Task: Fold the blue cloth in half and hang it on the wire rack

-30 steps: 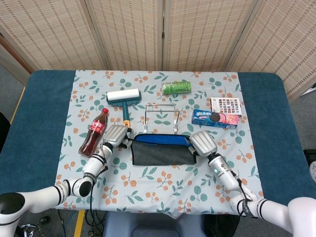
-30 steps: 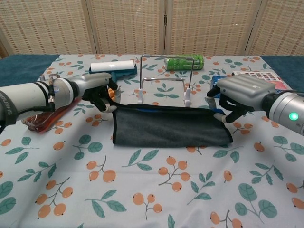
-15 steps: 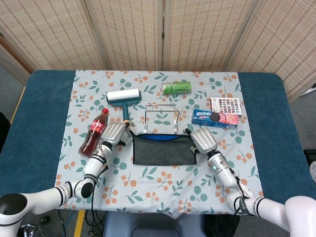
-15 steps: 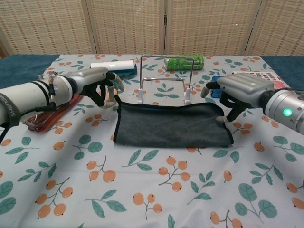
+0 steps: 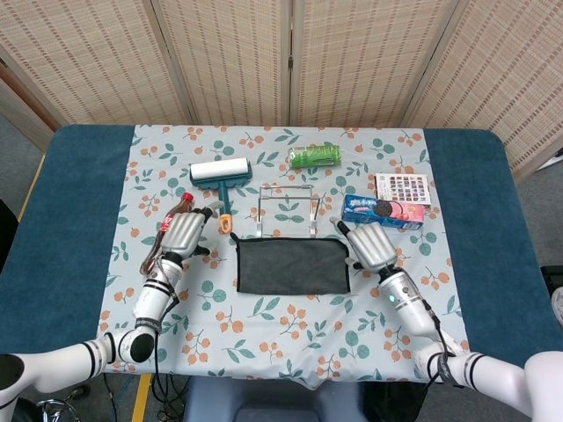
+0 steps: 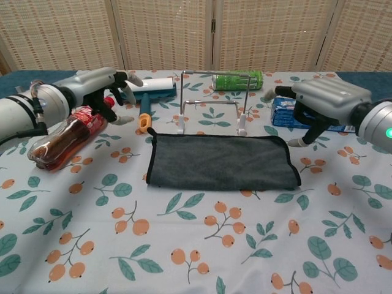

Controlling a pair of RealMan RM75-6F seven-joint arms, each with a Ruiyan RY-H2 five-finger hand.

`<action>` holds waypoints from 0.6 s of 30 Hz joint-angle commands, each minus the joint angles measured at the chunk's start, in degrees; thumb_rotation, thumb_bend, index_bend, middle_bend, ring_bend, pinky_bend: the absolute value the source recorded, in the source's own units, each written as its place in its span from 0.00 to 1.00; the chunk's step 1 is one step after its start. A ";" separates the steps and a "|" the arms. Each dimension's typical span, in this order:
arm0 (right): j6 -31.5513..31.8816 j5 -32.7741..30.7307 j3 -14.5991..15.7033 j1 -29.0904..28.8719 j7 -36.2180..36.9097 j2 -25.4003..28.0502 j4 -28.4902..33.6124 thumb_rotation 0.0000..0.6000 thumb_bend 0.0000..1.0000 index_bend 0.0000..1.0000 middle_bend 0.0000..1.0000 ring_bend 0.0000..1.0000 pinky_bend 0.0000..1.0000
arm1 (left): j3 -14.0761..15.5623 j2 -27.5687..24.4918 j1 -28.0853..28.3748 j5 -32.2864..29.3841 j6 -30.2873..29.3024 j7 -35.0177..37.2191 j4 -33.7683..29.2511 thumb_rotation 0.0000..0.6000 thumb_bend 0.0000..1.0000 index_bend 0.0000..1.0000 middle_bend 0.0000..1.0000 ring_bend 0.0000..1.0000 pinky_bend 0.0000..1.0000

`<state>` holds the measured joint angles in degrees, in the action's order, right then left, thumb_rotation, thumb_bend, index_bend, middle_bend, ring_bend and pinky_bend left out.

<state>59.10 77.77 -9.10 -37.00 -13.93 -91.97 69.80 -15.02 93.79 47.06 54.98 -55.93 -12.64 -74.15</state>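
Your left robot hand (image 6: 101, 86) hangs open and empty over the cola bottle (image 6: 58, 136). The cloth (image 6: 220, 161) lies flat on the bench, long axis left-right, just before the wire rack (image 6: 214, 101). Your right robot hand (image 6: 321, 101), open and empty, is nearer its edge.

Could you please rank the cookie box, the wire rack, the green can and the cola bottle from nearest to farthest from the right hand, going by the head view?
From the right hand:
1. Cookie box, just behind the hand.
2. Wire rack, at the middle, behind the cloth.
3. Green can, farther back, near the centre.
4. Cola bottle, far across on the left side.
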 commanded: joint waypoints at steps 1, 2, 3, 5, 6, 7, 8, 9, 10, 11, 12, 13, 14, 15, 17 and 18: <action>2.93 2.67 1.18 1.40 0.78 2.94 2.53 1.00 0.19 0.16 0.81 0.83 1.00 | 0.60 -2.96 -2.39 1.16 -2.78 -0.67 -3.94 1.00 0.29 0.14 0.29 0.28 0.64; 3.72 3.60 1.56 1.70 1.25 3.75 3.10 1.00 0.21 0.18 0.78 0.80 1.00 | 0.86 -3.68 -2.93 1.46 -3.47 -0.99 -4.94 1.00 0.29 0.14 0.28 0.26 0.61; 4.69 4.99 2.15 2.06 2.18 4.87 3.79 1.00 0.23 0.20 0.76 0.79 1.00 | 1.25 -4.69 -3.67 1.86 -4.35 -1.43 -6.26 1.00 0.29 0.14 0.27 0.25 0.58; 5.85 7.11 3.15 2.47 3.65 6.60 4.55 1.00 0.25 0.28 0.72 0.75 1.00 | 1.79 -6.11 -4.80 2.45 -5.79 -2.06 -8.08 1.00 0.29 0.14 0.26 0.23 0.52; 6.64 8.66 3.86 2.68 4.53 7.62 4.77 1.00 0.26 0.29 0.71 0.75 1.00 | 2.11 -6.99 -5.58 3.01 -6.88 -2.31 -9.18 1.00 0.29 0.14 0.26 0.22 0.51; 7.16 9.92 4.47 2.76 5.27 8.35 4.76 1.00 0.26 0.30 0.70 0.74 1.00 | 2.37 -7.64 -6.17 3.50 -7.66 -2.41 -9.93 1.00 0.29 0.14 0.26 0.22 0.50; 7.57 11.18 5.11 2.79 6.06 9.04 4.63 1.00 0.26 0.31 0.69 0.73 1.00 | 2.62 -8.31 -6.78 3.94 -8.44 -2.52 -10.63 1.00 0.29 0.14 0.25 0.22 0.50; 8.09 12.74 5.88 2.77 7.02 9.76 4.28 1.00 0.26 0.31 0.69 0.73 1.00 | 2.94 -9.13 -7.58 4.64 -9.52 -2.55 -11.47 1.00 0.29 0.14 0.25 0.22 0.49; 8.54 13.93 6.45 2.74 7.64 10.17 3.93 1.00 0.26 0.32 0.69 0.73 1.00 | 3.24 -9.77 -8.17 5.31 -10.26 -2.49 -12.03 1.00 0.29 0.14 0.25 0.22 0.49; 9.09 15.18 6.98 2.68 8.21 10.47 3.46 1.00 0.26 0.32 0.69 0.73 1.00 | 3.55 -10.38 -8.76 6.01 -11.02 -2.43 -12.53 1.00 0.29 0.14 0.25 0.22 0.49; 9.98 16.78 7.62 2.64 8.74 10.70 2.72 1.00 0.26 0.32 0.69 0.73 1.00 | 3.94 -11.14 -9.55 7.00 -12.09 -2.31 -13.10 1.00 0.29 0.14 0.25 0.22 0.48; 10.64 17.87 8.05 2.62 9.13 10.77 2.13 1.00 0.26 0.32 0.70 0.74 1.00 | 4.22 -11.69 -10.12 7.73 -12.86 -2.22 -13.52 1.00 0.29 0.14 0.25 0.22 0.48; 11.29 18.91 8.49 2.61 9.65 10.77 1.53 1.00 0.25 0.32 0.72 0.75 1.00 | 4.49 -12.22 -10.69 8.45 -13.64 -2.15 -13.94 1.00 0.29 0.14 0.25 0.21 0.48; 11.84 19.87 8.93 2.58 10.30 10.70 0.88 1.00 0.25 0.32 0.73 0.76 1.00 | 4.75 -12.74 -11.24 9.23 -14.41 -2.05 -14.33 1.00 0.29 0.14 0.25 0.21 0.48; 12.43 21.64 9.92 2.40 11.46 10.41 -0.86 1.00 0.23 0.33 0.76 0.78 1.00 | 5.43 -13.96 -12.47 10.93 -16.03 -2.01 -15.23 1.00 0.29 0.14 0.25 0.21 0.47; 12.54 22.57 10.48 2.19 12.01 10.08 -2.04 1.00 0.22 0.33 0.77 0.79 1.00 | 5.83 -14.69 -13.13 11.81 -16.70 -1.86 -15.83 1.00 0.29 0.14 0.25 0.21 0.47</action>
<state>70.79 98.56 0.08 -34.56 -3.25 -81.70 69.65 -9.95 80.07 35.02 65.56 -71.61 -14.69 -89.00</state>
